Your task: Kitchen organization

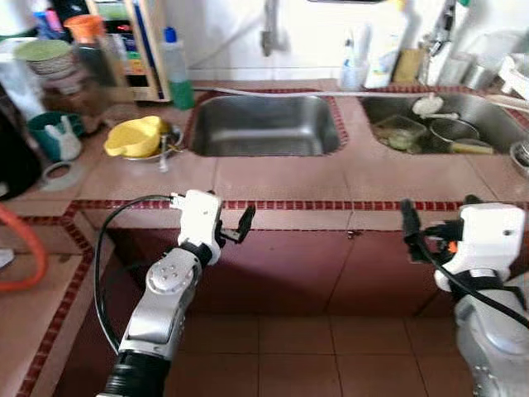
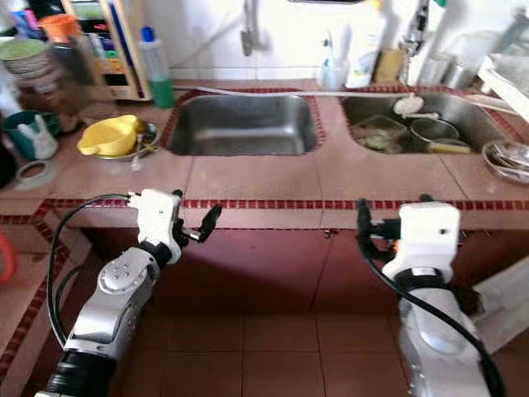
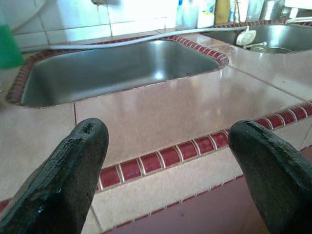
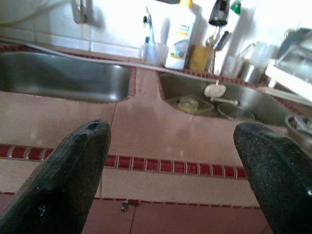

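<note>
Two claws spread wide and empty, left claw [image 1: 245, 222] and right claw [image 1: 408, 223], before the tiled counter [image 1: 273, 178] edge

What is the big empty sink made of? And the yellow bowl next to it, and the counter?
The empty sink looks like stainless steel: grey, brushed, with soft bright reflections. The yellow bowl is probably plastic: solid bright colour, smooth dull sheen, thick rounded rim. The counter seems to be glazed ceramic tile: pinkish squares with grout lines, a shiny surface, and a border of small dark red tiles.

Left end effector [image 3: 165, 161] and right end effector [image 4: 170, 165] both raised, fingers apart.
</note>
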